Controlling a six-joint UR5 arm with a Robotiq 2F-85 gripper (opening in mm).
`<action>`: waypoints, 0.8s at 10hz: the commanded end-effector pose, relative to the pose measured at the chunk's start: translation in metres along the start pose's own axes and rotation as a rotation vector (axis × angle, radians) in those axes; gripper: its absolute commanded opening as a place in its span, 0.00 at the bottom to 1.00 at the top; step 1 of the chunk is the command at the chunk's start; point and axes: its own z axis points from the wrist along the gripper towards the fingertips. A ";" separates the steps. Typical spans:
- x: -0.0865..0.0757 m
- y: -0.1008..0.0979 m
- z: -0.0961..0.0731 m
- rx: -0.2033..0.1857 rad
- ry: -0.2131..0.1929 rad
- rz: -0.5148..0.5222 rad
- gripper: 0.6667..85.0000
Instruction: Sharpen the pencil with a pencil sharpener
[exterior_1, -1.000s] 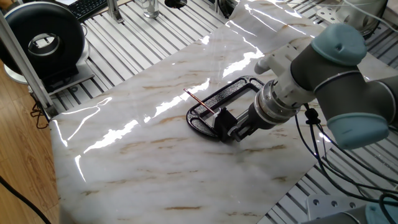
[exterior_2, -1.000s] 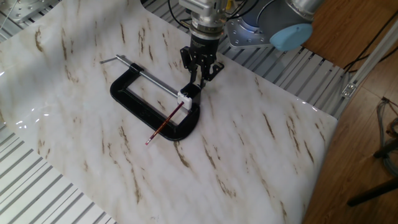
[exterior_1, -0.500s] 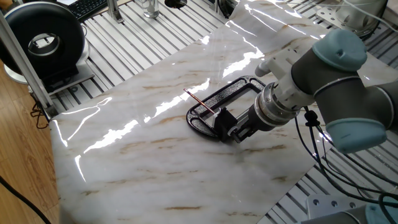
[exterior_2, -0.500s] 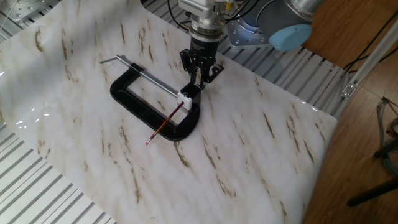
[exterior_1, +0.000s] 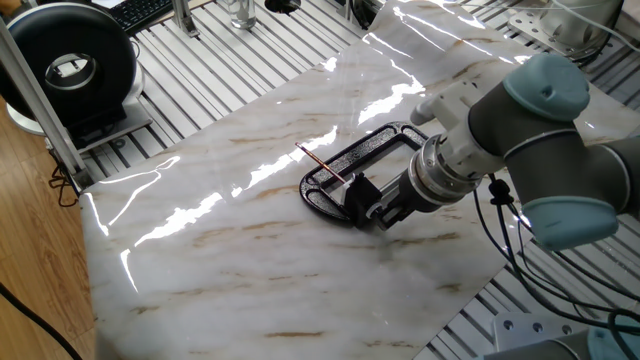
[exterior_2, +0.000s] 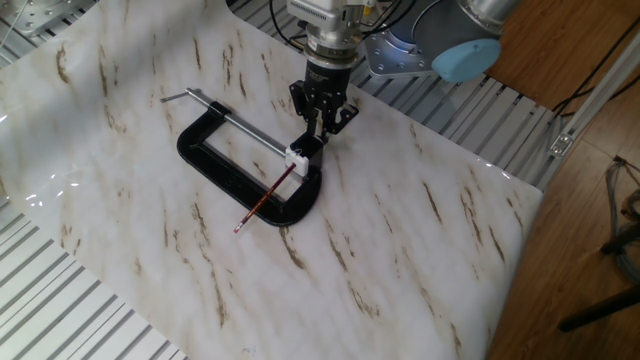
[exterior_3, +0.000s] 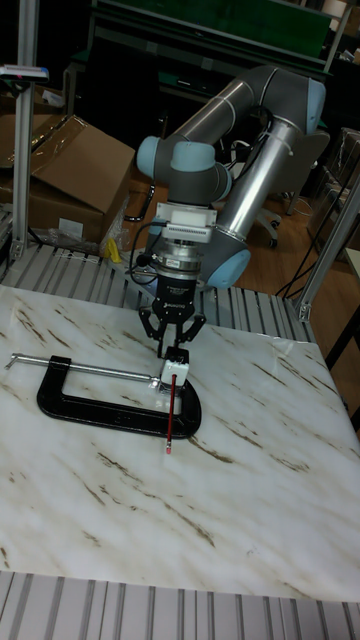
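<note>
Pencil is lying slanted across the near bar of the black clamp on the marble worktop, its far end sitting in the pencil sharpener, while the fingers are hanging narrowly parted just behind the sharpener, holding nothing

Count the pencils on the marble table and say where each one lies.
1. The pencil lies slanted across the black C-clamp, one end in the pencil sharpener beneath the gripper. None seem hidden.
</note>
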 end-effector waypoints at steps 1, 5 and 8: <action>-0.006 0.000 0.000 -0.006 -0.025 0.011 0.34; -0.007 0.000 0.000 -0.006 -0.034 0.025 0.26; -0.007 0.000 0.000 -0.006 -0.040 0.031 0.23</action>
